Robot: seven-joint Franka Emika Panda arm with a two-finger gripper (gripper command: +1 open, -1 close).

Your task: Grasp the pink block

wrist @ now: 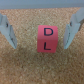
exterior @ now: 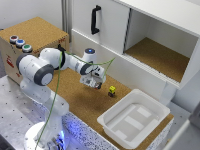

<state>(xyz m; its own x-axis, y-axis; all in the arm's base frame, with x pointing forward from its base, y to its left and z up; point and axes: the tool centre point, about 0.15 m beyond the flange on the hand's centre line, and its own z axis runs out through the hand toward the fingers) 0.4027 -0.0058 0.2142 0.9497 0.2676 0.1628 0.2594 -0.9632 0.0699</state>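
The pink block (wrist: 48, 39) is a small reddish-pink cube with black letters D and L on its faces. In the wrist view it sits on the cork surface, between my two fingers, nearer to the right one. My gripper (wrist: 40, 45) is open, with one finger (wrist: 7, 31) on each side of the block and a gap to it on both sides. In the exterior view my gripper (exterior: 93, 80) hangs low over the cork table near the white cabinet, and the pink block is hidden beneath it.
A tiny yellow-and-black block (exterior: 112, 90) lies on the cork to the exterior view's right of the gripper. A white plastic tub (exterior: 134, 119) stands further right at the front. A white cabinet (exterior: 125, 35) with an open compartment runs along the back. A cardboard box (exterior: 32, 37) stands at the left.
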